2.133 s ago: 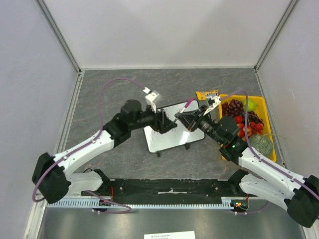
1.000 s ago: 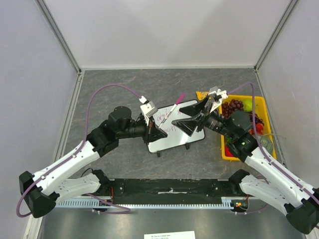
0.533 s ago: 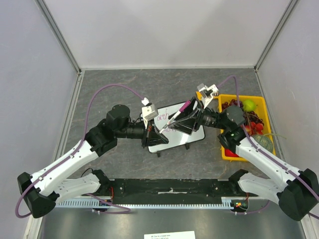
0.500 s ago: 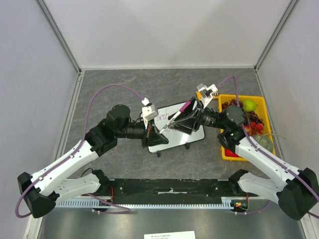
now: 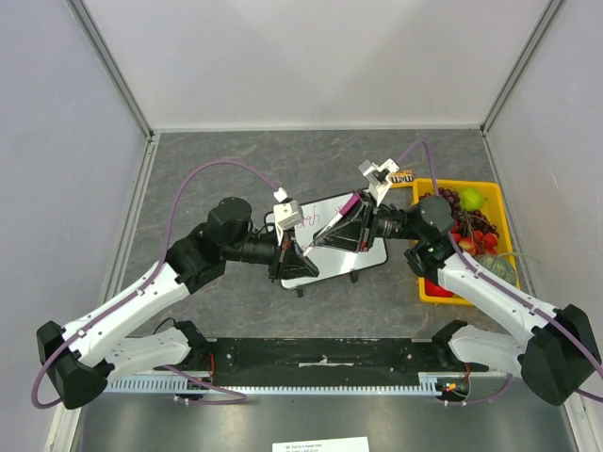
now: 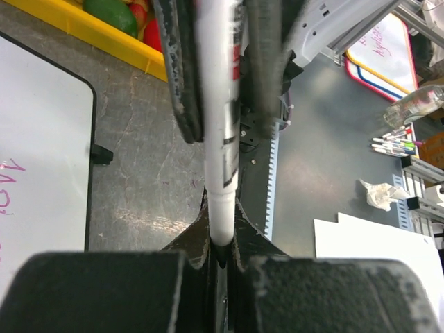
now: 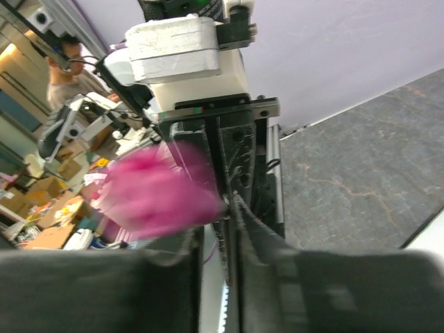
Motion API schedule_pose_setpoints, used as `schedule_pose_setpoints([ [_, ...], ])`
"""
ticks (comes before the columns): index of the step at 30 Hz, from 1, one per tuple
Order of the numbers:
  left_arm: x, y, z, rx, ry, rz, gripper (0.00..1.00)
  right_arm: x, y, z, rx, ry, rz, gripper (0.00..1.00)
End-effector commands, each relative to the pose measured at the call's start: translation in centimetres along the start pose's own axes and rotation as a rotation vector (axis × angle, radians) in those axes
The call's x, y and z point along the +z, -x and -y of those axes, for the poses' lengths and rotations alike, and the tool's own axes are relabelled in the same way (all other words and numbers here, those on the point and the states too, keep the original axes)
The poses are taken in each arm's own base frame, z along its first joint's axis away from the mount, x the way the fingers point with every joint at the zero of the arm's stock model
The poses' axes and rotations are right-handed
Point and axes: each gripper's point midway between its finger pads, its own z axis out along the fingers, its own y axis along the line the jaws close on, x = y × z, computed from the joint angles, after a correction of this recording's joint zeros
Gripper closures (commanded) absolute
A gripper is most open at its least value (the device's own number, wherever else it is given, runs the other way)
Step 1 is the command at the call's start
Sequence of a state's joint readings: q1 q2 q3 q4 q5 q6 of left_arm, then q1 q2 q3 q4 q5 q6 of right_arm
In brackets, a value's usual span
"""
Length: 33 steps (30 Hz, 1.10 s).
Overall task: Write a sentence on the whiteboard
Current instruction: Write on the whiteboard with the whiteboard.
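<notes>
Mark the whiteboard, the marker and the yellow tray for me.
whiteboard (image 5: 341,261), top external view, bare white surface near its front edge.
marker (image 6: 220,104), left wrist view, middle of its white barrel.
yellow tray (image 5: 506,226), top external view, outer rim away from the board.

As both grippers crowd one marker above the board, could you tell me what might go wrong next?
The left gripper is shut on the marker while the right gripper flanks its pink cap; an off-axis pull could twist or drop it. Both hang over the whiteboard, so a slip could smear the sentence.
</notes>
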State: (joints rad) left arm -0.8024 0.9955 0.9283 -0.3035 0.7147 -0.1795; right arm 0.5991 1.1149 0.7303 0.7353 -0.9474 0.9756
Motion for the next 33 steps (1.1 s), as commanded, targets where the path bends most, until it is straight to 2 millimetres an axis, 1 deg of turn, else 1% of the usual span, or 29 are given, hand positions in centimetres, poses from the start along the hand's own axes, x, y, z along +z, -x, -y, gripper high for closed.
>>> schedule_pose_setpoints([
  [1, -0.5, 1.6, 0.7, 0.067, -0.011, 0.039, 0.98, 0.4, 1.0, -1.8, -0.058, 0.059, -0.016, 0.98],
  [3, -0.5, 1.5, 0.3, 0.060, 0.007, 0.040, 0.98, 0.4, 0.9, -1.6, -0.060, 0.044, -0.023, 1.00],
  [4, -0.4, 1.4, 0.1, 0.048, 0.023, 0.039, 0.95, 0.3, 0.8, -1.3, -0.076, 0.033, -0.027, 1.00],
  [5, -0.4, 1.2, -0.4, 0.039, 0.047, 0.039, 0.83, 0.2, 0.8, -1.3, -0.080, 0.018, -0.024, 1.00],
  [7, -0.3, 0.8, -1.6, 0.003, 0.112, 0.042, 0.57, -0.1, 0.6, 0.1, -0.117, -0.061, -0.030, 1.00],
  [9, -0.4, 0.1, -3.2, -0.051, 0.197, 0.052, 0.41, -0.7, 0.7, 1.8, -0.148, -0.176, -0.019, 1.00],
  [10, -0.5, -0.3, -4.1, -0.084, 0.239, 0.057, 0.35, -1.1, 0.8, 2.6, -0.165, -0.232, -0.012, 1.00],
  [11, -0.7, -0.7, -5.1, -0.115, 0.274, 0.065, 0.31, -1.7, 0.8, 3.8, -0.179, -0.304, -0.005, 1.00],
  [14, -1.6, -2.8, -8.2, -0.252, 0.364, 0.081, 0.28, -4.2, 1.3, 6.6, -0.202, -0.504, 0.051, 1.00],
  [16, -2.6, -4.2, -10.4, -0.349, 0.431, 0.106, 0.28, -6.1, 1.5, 8.3, -0.204, -0.616, 0.097, 1.00],
  [18, -4.0, -5.4, -12.4, -0.436, 0.495, 0.158, 0.28, -7.8, 1.4, 9.8, -0.200, -0.710, 0.136, 1.00],
  [22, -7.5, -7.5, -16.2, -0.559, 0.663, 0.265, 0.26, -10.4, 0.7, 11.7, -0.207, -0.829, 0.177, 1.00],
  [23, -8.0, -8.1, -16.8, -0.578, 0.683, 0.279, 0.24, -11.0, 0.3, 12.3, -0.208, -0.855, 0.176, 1.00],
  [24, -8.1, -8.9, -17.3, -0.590, 0.686, 0.288, 0.24, -11.2, 0.3, 12.4, -0.214, -0.867, 0.186, 1.00],
  [25, -8.3, -9.3, -17.8, -0.602, 0.691, 0.301, 0.24, -11.6, 0.2, 12.7, -0.221, -0.881, 0.191, 1.00],
  [26, -8.1, -9.7, -18.2, -0.606, 0.668, 0.307, 0.23, -11.7, 0.1, 12.8, -0.227, -0.885, 0.192, 1.00],
  [28, -7.6, -9.3, -18.5, -0.577, 0.593, 0.346, 0.23, -11.8, 0.1, 13.0, -0.239, -0.888, 0.191, 1.00],
  [29, -7.3, -8.4, -18.6, -0.545, 0.548, 0.381, 0.23, -11.8, 0.0, 13.2, -0.242, -0.890, 0.189, 1.00],
  [30, -6.9, -8.4, -18.6, -0.541, 0.508, 0.386, 0.23, -11.8, -0.1, 13.3, -0.247, -0.893, 0.186, 1.00],
  [31, -6.5, -7.9, -18.7, -0.522, 0.475, 0.398, 0.24, -11.9, -0.1, 13.5, -0.252, -0.899, 0.184, 1.00],
  [33, -5.7, -7.9, -19.3, -0.520, 0.423, 0.391, 0.25, -12.1, -0.2, 13.9, -0.254, -0.910, 0.191, 1.00],
])
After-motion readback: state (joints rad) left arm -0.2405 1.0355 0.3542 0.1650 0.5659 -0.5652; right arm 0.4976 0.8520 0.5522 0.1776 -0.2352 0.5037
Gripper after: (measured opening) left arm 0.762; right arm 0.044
